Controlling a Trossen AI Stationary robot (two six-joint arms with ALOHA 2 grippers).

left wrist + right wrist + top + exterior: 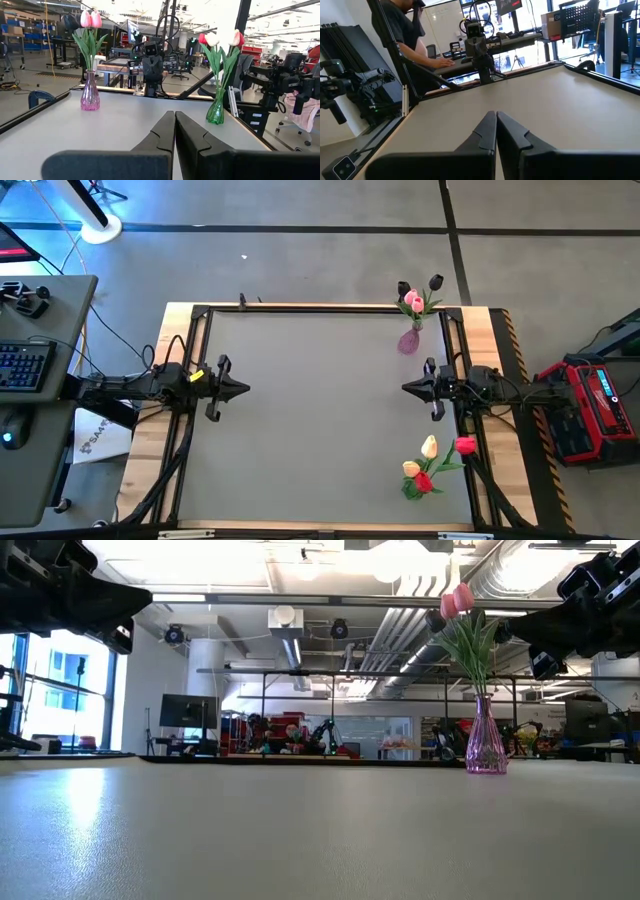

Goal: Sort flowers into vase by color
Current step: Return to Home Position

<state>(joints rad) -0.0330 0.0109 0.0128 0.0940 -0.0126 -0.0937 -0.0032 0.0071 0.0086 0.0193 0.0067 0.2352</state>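
A pink glass vase (408,341) stands at the table's far right, stems of pink and black tulips (414,300) stuck into it; it also shows in the low view (486,748) and the left wrist view (90,95). A green glass vase (412,488) stands at the near right, holding red and cream-yellow tulips (440,458), seen again in the left wrist view (216,111). My left gripper (246,389) hovers shut at the table's left, above the surface. My right gripper (405,388) hovers shut at the right, between the two vases.
The grey table top (320,420) lies between the two grippers. A black frame (320,308) runs round its edges. A keyboard desk (30,370) stands left of the table, a red case (590,405) to the right. A person (402,30) sits beyond the left side.
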